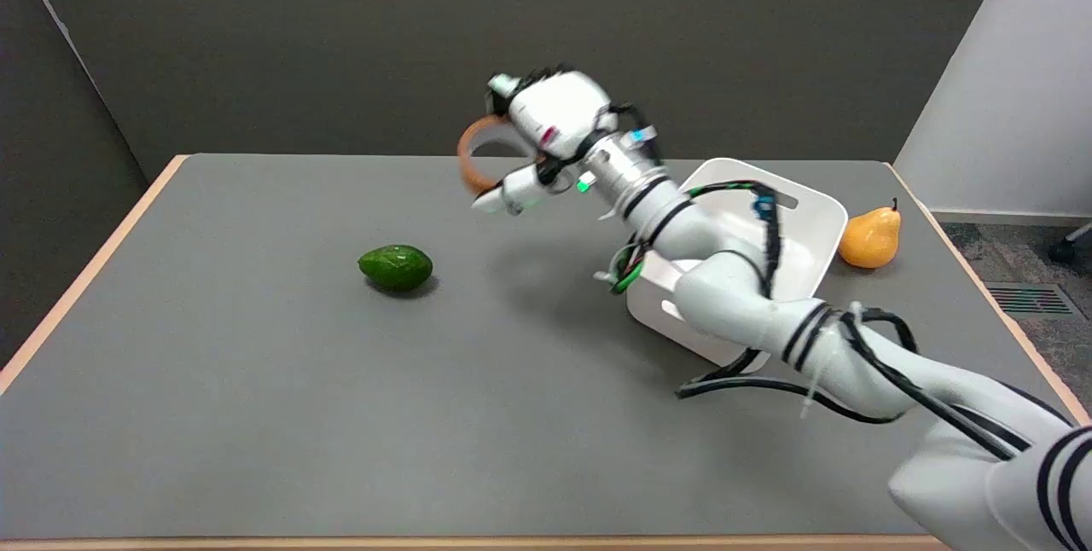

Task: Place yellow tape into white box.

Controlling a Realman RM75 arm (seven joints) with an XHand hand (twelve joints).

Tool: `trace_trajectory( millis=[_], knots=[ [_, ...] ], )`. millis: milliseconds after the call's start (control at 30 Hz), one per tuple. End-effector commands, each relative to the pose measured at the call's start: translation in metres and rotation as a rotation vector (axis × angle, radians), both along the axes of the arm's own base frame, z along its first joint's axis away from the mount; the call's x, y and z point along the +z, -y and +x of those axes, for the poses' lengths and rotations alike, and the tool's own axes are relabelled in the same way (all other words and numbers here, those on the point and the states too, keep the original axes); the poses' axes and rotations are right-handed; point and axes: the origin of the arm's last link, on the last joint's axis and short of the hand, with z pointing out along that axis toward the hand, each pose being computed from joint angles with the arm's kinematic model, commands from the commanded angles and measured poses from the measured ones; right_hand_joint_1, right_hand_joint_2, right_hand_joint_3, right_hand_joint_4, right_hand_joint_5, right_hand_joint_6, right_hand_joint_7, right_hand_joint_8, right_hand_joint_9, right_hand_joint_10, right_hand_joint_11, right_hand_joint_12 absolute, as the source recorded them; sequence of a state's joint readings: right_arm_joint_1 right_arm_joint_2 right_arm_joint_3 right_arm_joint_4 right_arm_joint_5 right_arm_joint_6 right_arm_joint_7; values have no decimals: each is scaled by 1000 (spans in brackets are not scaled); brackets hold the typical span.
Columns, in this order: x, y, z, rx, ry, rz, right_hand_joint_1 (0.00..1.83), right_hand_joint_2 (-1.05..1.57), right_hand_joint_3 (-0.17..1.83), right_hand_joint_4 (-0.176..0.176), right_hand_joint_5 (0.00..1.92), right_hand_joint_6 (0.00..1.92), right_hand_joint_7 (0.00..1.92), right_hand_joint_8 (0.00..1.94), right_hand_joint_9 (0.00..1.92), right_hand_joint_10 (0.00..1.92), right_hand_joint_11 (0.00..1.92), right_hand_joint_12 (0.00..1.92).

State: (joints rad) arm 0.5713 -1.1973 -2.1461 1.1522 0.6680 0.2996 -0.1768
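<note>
**A:** So where's the yellow tape [471,160] at? I see a ring up in the upper middle of the frame, looks more orange-brown than yellow tbh.

**B:** Yep that's it. It's off the tabletop [256,380], up in the air, held by the right hand [546,137]. The ring sticks out on the hand's left side, fingers wrapped around its right part, so the hand is grasping the roll, not empty.

**A:** So which step is this?

**B:** I'd say the carry. Pickup looks done, drop-off isn't. The white box [810,227] sits to the right of center, partly behind the forearm, and the tape is well apart from it, off to its upper left.

**A:** Next move?

**B:** My guess: swing the hand rightward over the box opening, then let go. The avocado [395,268] at left-center and the pear [870,237] just right of the box aren't in the way.
</note>
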Motion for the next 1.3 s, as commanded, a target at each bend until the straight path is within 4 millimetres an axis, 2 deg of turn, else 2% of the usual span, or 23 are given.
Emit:
trace_trajectory(
  millis=[33, 133, 300, 367, 500, 600, 867, 1000, 1067, 1100, 1133, 1200, 1233, 1300],
  knots=[
    [166, -102, 71, 313, -49, -495, 1202, 1122, 268, -171, 576, 1494, 896, 1349, 835, 1322, 791, 1823],
    [185, -125, 61, 318, -22, -551, 1202, 1121, 271, -169, 577, 1494, 895, 1350, 834, 1324, 795, 1836],
    [202, -160, 37, 311, -7, -618, 1201, 1116, 280, -165, 580, 1494, 898, 1348, 832, 1328, 796, 1849],
    [205, -172, 27, 305, -5, -635, 1200, 1110, 291, -166, 584, 1499, 900, 1345, 839, 1325, 823, 1856],
    [201, -189, -6, 230, 9, -641, 1194, 1123, 275, -152, 579, 1507, 889, 1360, 833, 1332, 831, 1888],
    [194, -192, -25, 185, 10, -630, 1194, 1116, 284, -152, 583, 1505, 892, 1356, 833, 1330, 829, 1883],
    [179, -178, -48, 127, 59, -598, 1197, 1085, 331, -146, 600, 1491, 904, 1337, 831, 1325, 802, 1849],
    [170, -179, -63, 122, 75, -595, 1195, 1084, 333, -141, 601, 1488, 902, 1340, 829, 1323, 795, 1844],
    [172, -181, -66, 131, 148, -603, 844, 715, 835, 62, 431, 921, 713, 998, 628, 1177, 538, 1621],
    [175, -183, -67, 139, 209, -605, 725, 641, 910, 77, 345, 719, 597, 787, 516, 1047, 421, 1529],
    [180, -184, -68, 151, 289, -604, 634, 610, 918, 60, 264, 561, 481, 576, 408, 906, 317, 1450],
    [189, -187, -68, 180, 404, -596, 481, 540, 896, 44, 108, 328, 223, 338, 163, 683, 73, 1241],
    [194, -190, -67, 205, 474, -586, 427, 509, 884, 39, 52, 233, 120, 234, 76, 555, 6, 1131],
    [202, -193, -64, 248, 559, -575, 372, 467, 864, 31, -1, 79, -1, 50, -1, 251, -1, 906]
  ],
)
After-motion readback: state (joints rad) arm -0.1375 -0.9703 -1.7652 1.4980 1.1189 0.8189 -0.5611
